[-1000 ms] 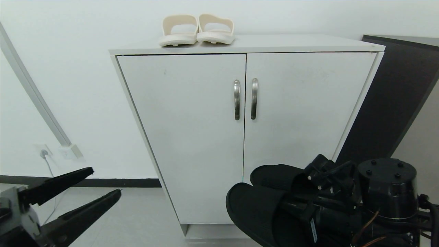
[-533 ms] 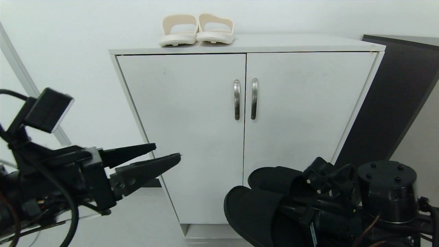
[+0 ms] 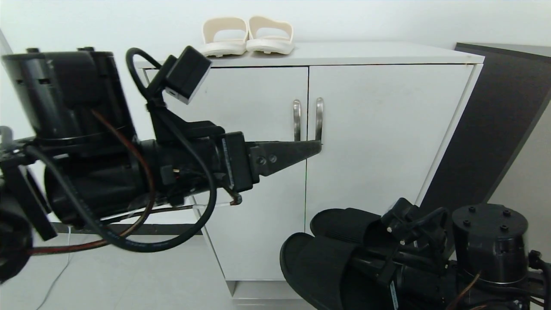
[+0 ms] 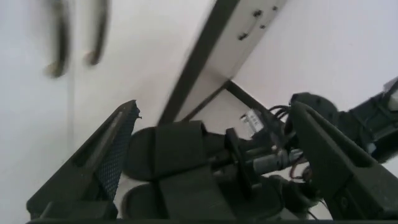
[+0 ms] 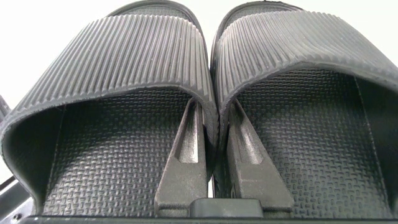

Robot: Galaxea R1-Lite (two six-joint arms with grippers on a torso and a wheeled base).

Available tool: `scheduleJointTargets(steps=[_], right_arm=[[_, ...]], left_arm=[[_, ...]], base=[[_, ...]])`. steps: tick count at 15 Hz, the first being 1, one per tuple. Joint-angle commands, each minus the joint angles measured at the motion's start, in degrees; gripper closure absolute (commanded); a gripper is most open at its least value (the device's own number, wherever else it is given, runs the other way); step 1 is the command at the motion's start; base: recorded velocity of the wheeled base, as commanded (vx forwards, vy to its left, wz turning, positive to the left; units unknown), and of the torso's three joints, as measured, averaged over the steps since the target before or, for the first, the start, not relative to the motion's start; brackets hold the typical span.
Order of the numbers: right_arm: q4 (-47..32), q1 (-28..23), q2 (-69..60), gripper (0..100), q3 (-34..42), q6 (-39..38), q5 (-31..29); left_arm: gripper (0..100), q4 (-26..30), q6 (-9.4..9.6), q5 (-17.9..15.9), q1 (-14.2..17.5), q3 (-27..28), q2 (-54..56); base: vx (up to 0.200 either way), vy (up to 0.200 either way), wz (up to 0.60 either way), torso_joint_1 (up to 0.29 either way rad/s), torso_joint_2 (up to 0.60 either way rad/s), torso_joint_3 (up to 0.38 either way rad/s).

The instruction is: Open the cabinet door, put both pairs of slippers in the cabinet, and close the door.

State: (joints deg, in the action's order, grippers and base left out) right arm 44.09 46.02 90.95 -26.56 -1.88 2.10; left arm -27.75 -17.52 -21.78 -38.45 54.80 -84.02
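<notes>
The white cabinet [image 3: 370, 129] has both doors shut, with two metal handles [image 3: 296, 118] side by side at the middle seam. A cream pair of slippers [image 3: 247, 36] rests on its top. My left gripper [image 3: 316, 147] is open and held level in front of the doors, its tips at the lower end of the right door's handle [image 3: 319, 116]. In the left wrist view the left gripper [image 4: 214, 109] has its fingers [image 4: 93, 174] spread wide with nothing between them. My right gripper [image 5: 213, 106] is shut on the black pair of slippers [image 3: 327, 254], low before the right door, pinching the two inner strap sides [image 5: 208, 74].
A dark panel [image 3: 503, 129] leans beside the cabinet's right side. The white wall runs behind, with a black skirting strip [image 3: 172, 230] and a thin cable [image 3: 56, 275] on the grey floor at the lower left.
My left arm has risen from the lower left and swung right, bringing its fingertips up to the door handles. The right gripper with the black slippers has barely shifted.
</notes>
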Motion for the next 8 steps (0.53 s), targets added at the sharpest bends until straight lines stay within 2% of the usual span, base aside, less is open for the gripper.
scheduleJointTargets(steps=[1,4,8], right_arm=[[0.0,0.1,0.0,100,0.0,0.0,0.0],[0.0,0.1,-0.1,100,0.2,0.0,0.0],[0.1,0.1,-0.3,100,0.1,0.0,0.0]], left_arm=[[0,0.0,-0.06,-1.6,-0.8,4.4,-6.2],[0,0.0,-0.06,-1.6,-0.8,8.7,-10.6],[0,0.1,0.12,1.7,-2.2,14.0,-14.1]], base=[[0.0,0.0,0.0,0.0,0.0,0.0],[0.0,0.0,0.0,0.0,0.0,0.0],[0.0,0.0,0.0,0.0,0.0,0.0]])
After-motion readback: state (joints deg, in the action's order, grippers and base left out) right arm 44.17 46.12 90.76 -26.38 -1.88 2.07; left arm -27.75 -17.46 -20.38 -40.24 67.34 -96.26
